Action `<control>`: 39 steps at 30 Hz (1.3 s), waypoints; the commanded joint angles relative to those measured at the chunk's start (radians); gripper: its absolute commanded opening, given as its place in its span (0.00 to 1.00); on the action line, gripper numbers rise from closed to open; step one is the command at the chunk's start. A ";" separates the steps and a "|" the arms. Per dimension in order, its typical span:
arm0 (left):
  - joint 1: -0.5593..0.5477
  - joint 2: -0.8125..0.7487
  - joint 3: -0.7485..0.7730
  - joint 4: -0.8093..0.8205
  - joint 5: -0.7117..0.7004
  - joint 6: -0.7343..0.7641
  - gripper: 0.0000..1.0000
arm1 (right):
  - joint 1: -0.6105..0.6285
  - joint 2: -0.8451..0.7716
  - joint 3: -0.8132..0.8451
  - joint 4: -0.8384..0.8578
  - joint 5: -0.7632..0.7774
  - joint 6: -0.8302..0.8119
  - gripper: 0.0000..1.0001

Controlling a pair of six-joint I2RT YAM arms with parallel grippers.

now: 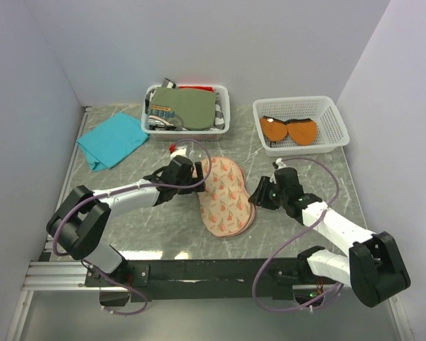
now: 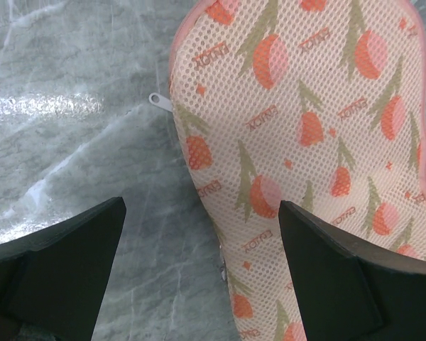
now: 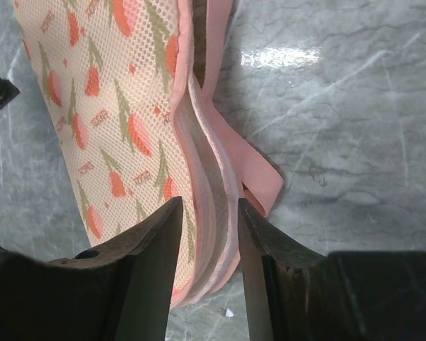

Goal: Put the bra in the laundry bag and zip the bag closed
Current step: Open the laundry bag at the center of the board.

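Bench [image 1: 163, 227] seen from above: the laundry bag [image 1: 224, 195] lies between the left gripper [image 1: 192, 174] and the right gripper [image 1: 259, 193]. The bra [image 1: 290, 130] sits in a white basket [image 1: 305, 148] beyond the right gripper, and an olive garment [image 1: 195, 110] in another basket [image 1: 184, 133] beyond the left. Left wrist: fingers [image 2: 57, 270] spread wide, with the bag ahead. Right wrist: fingers [image 3: 149, 270] part-spread, loosely straddling the bag's layered rim.

- Bright, even light; shadows soft.
- White glare on table [image 2: 42, 106] left of laundry bag [image 2: 305, 106], left wrist view; right of it, right wrist view.
- Fingers [image 3: 149, 270] dark, soft-focused.
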 commanded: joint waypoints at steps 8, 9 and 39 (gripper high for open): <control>0.000 -0.033 0.000 0.045 0.003 -0.023 0.96 | 0.000 0.117 0.094 0.027 -0.102 -0.095 0.40; -0.001 -0.038 -0.009 0.045 0.001 -0.026 0.96 | 0.000 0.120 0.094 0.027 -0.108 -0.100 0.39; 0.002 -0.689 -0.107 -0.259 -0.406 -0.158 0.96 | 0.419 0.331 0.547 -0.057 -0.186 -0.120 0.04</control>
